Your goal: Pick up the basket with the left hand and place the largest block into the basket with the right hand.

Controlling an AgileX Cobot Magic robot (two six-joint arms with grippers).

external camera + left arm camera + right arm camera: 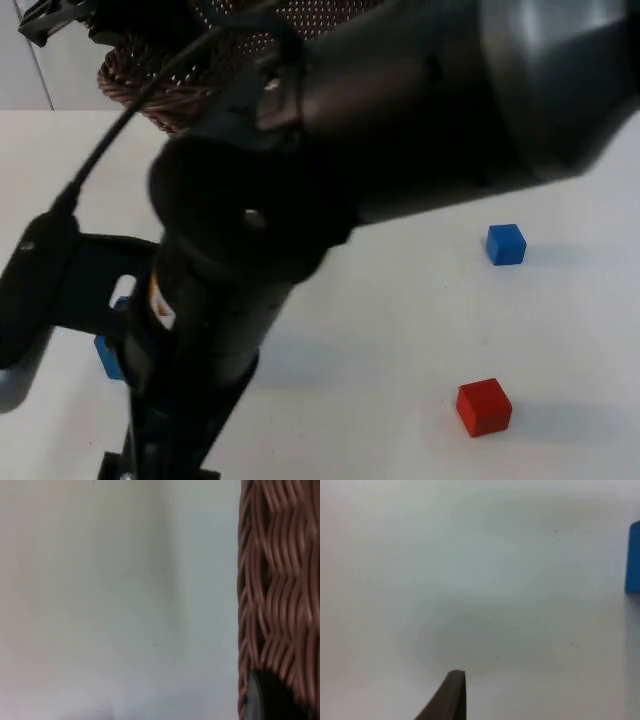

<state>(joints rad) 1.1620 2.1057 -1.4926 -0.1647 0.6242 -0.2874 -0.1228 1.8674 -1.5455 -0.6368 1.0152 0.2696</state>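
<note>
Basket (170, 95) hangs far left, wall against the left tool's fingertip (265, 697); its grip I cannot tell. Right tool's grip unclear; reaching toward the partly hidden blue block (108, 358), it could nudge it.

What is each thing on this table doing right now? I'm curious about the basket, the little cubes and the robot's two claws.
Wicker basket: at the table's far edge, left gripper at its rim.
Blue block: resting on the table, untouched.
Red block: resting on the table, untouched.
Second blue block: on the table, mostly hidden behind the right arm.
Right gripper: over the table near a blue block.
</note>
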